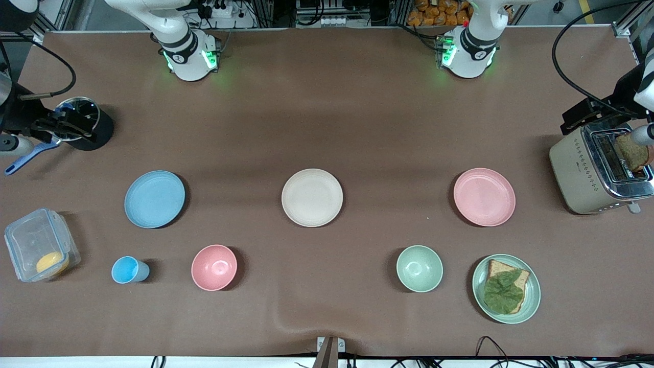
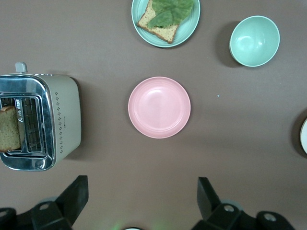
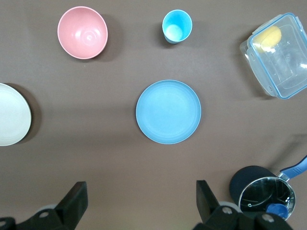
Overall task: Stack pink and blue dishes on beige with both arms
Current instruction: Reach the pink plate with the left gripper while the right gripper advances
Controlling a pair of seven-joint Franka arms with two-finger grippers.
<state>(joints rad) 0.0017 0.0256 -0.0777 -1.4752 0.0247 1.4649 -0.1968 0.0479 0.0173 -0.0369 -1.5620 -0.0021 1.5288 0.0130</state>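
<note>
The beige plate [image 1: 312,197] lies flat at the table's middle. The light blue plate [image 1: 154,199] lies toward the right arm's end, the pale pink plate [image 1: 484,197] toward the left arm's end, all three in one row. Both grippers show in the front view. My left gripper [image 2: 142,196] hangs open, high over bare table beside the pink plate [image 2: 159,107]. My right gripper [image 3: 141,201] hangs open too, high over bare table beside the blue plate [image 3: 168,111]. Nothing is between either pair of fingers. An edge of the beige plate [image 3: 12,114] shows in the right wrist view.
Nearer the front camera stand a blue cup [image 1: 129,270], a pink bowl [image 1: 214,267], a green bowl [image 1: 419,268] and a green plate [image 1: 531,301] with bread and a leaf. A toaster [image 1: 577,174], a clear box [image 1: 30,240] and a pot [image 1: 94,134] sit at the table's ends.
</note>
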